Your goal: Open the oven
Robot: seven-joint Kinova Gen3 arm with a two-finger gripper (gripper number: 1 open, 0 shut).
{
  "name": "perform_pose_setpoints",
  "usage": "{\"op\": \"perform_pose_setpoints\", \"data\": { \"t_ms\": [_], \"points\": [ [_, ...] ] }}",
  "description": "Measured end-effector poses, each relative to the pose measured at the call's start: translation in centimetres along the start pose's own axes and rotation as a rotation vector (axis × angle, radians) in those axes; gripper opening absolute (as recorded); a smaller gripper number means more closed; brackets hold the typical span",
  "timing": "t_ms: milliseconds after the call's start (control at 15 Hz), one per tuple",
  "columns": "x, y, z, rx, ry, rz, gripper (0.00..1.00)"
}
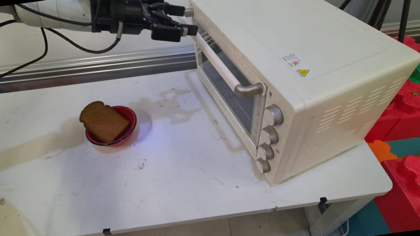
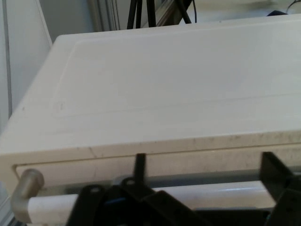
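Oven (image 1: 306, 63) handle's (image 1: 219, 59) far end visible (beside gripper (image 1: 187, 19)).

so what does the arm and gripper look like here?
White glossy rounded arm ending in a black wrist section. Black two-finger gripper with an exposed jointed linkage. Loose black cables hang from the arm in loops. No lettering visible.

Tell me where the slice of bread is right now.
In the main view the slice of bread leans in the red bowl on the white table's left half, left of the toaster oven, apart from it.
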Motion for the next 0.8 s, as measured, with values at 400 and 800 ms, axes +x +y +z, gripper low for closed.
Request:
{"op": "perform_pose_setpoints", "data": {
  "t_ms": [400,800],
  "points": [
    [-0.2,0.3,0.8,-0.001,-0.006,-0.003,0.00],
    [-0.5,0.5,1.5,0.007,-0.019,-0.017,0.00]
  ]
}}
